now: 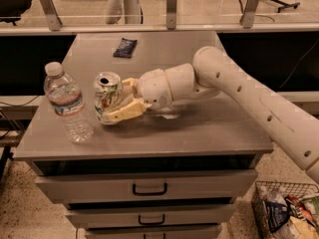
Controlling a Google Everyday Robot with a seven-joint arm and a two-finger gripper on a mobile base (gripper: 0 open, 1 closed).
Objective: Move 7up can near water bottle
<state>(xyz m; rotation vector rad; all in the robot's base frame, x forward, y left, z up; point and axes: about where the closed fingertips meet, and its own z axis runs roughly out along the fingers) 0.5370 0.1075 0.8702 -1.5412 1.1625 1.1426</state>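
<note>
1. I see my cream two-finger gripper [115,102] opening around the silver-white aluminium 7up can [106,94], one finger either side
2. Can sits just beside the clear ribbed plastic water bottle [67,106], close, a small gap between
3. Both over the front of the grey metal cabinet top [209,128]
4. Flat dark-blue snack packet [124,47] lies well back

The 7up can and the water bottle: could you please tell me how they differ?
The 7up can is short, opaque metal; the water bottle is taller, clear plastic. The gripper is opening around the can; the bottle stands free. The bottle is capped; the can's top shows a hole. Both are close together.
</note>
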